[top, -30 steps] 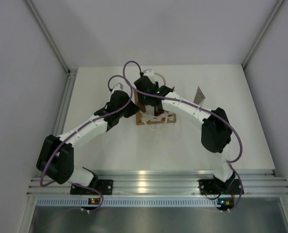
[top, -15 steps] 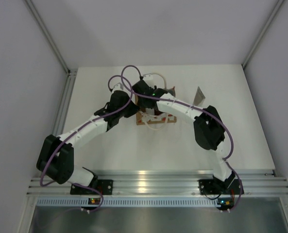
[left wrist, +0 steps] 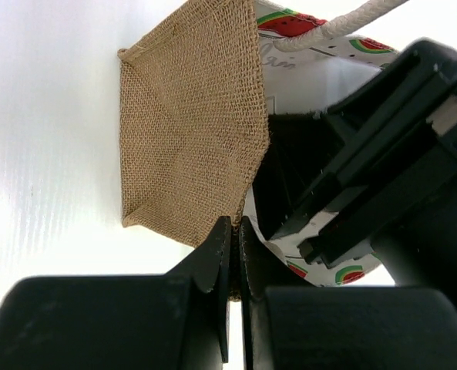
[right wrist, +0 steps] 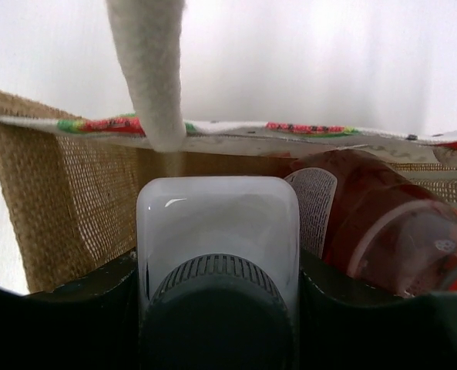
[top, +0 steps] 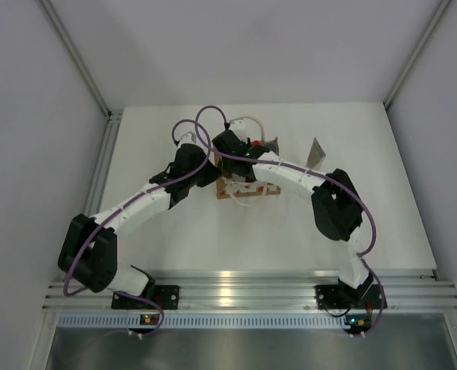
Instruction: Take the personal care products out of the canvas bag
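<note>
The canvas bag (top: pixel 248 190) stands mid-table; its tan weave (left wrist: pixel 189 131) fills the left wrist view. My left gripper (top: pixel 210 176) is shut on the bag's edge, jaws pinching the cloth (left wrist: pixel 235 231). My right gripper (top: pixel 239 160) reaches into the bag and is shut on the pale translucent bottle (right wrist: pixel 219 231), whose dark grey cap faces the camera. The red bottle (right wrist: pixel 382 223) lies just right of it inside the bag, and its red top shows in the top view (top: pixel 257 143). The white-grey squeeze tube (top: pixel 315 151) sits on the table to the right of the bag.
A cream rope handle (right wrist: pixel 147 69) hangs across the bag mouth, and another loops behind the bag (top: pixel 243 121). White walls close in the table on three sides. An aluminium rail (top: pixel 236 289) runs along the near edge.
The right arm's elbow swung left and back, and its wrist shifted slightly at the bag. A red top now shows beside it. The left arm has not moved.
</note>
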Robot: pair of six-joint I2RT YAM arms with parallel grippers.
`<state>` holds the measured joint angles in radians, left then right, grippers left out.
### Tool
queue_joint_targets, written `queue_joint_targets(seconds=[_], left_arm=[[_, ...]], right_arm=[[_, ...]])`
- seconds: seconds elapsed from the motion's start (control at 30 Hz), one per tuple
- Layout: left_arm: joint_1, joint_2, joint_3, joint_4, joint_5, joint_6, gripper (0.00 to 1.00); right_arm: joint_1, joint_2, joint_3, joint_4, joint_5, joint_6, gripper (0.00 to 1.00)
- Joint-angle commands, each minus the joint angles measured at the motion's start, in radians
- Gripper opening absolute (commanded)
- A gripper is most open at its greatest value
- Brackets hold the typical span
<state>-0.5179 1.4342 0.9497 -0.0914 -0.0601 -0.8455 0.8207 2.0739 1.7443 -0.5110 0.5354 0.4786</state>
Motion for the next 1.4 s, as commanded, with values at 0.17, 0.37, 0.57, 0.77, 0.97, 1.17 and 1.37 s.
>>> queue_joint_targets(seconds=[0.17,0.37,0.57,0.77,0.97,1.17,1.37], left_arm=[[-0.001,-0.026,0.004,0.032,-0.01,0.006,0.0],[-0.001,-0.027,0.008,0.019,-0.029,0.005,0.0],[-0.001,-0.026,0.009,0.013,-0.04,0.005,0.0],[-0.001,-0.023,0.014,0.001,-0.053,0.01,0.0],[-0.001,-0.02,0.018,-0.01,-0.07,0.01,0.0],[0.001,-0.017,0.021,-0.014,-0.073,0.01,0.0],[-0.001,-0.02,0.021,-0.016,-0.076,0.014,0.0]], right_arm=[[0.001,-0.213,-0.074,0.152,0.005,-0.081,0.0],[0.0,-0.261,-0.069,0.163,-0.012,-0.107,0.0],[0.0,-0.3,-0.058,0.169,-0.037,-0.127,0.0],[0.001,-0.374,-0.037,0.143,-0.06,-0.143,0.0],[0.003,-0.435,0.04,0.036,-0.113,-0.166,0.0],[-0.009,-0.537,0.08,-0.055,-0.14,-0.183,0.0],[-0.055,-0.659,0.06,-0.104,-0.169,-0.187,0.0]])
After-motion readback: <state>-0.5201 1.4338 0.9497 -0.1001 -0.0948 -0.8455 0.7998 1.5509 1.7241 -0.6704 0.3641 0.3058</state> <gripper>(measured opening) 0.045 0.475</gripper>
